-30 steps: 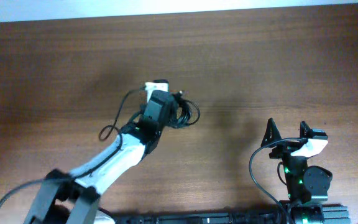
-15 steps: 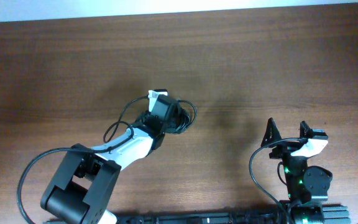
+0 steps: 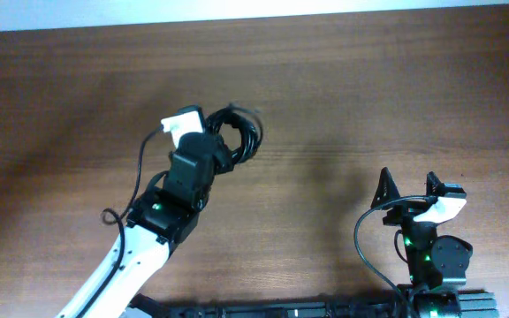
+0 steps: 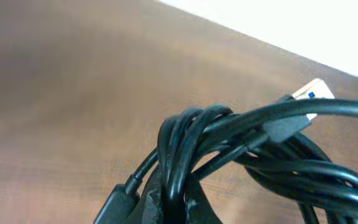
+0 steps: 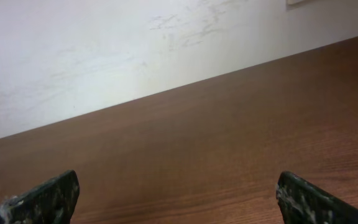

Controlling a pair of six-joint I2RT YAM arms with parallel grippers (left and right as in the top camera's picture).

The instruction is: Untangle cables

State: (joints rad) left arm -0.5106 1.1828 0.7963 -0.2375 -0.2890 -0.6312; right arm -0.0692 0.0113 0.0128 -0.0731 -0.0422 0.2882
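A tangled bundle of black cables (image 3: 239,140) hangs from my left gripper (image 3: 220,155), lifted off the brown table (image 3: 369,97). In the left wrist view the cable bundle (image 4: 229,143) fills the lower right of the frame, and a silver USB plug with a blue insert (image 4: 312,94) sticks out at the upper right. My left gripper (image 4: 179,202) is shut on several strands of the bundle. My right gripper (image 3: 408,188) is open and empty at the table's front right; only its two fingertips (image 5: 176,196) show in the right wrist view.
The table's far edge meets a white wall (image 5: 135,43). The right arm's base and its own black cable (image 3: 365,247) sit at the front right edge.
My left arm has swung to the left and away from the front edge, carrying the cable bundle up with it. The right arm has not moved.
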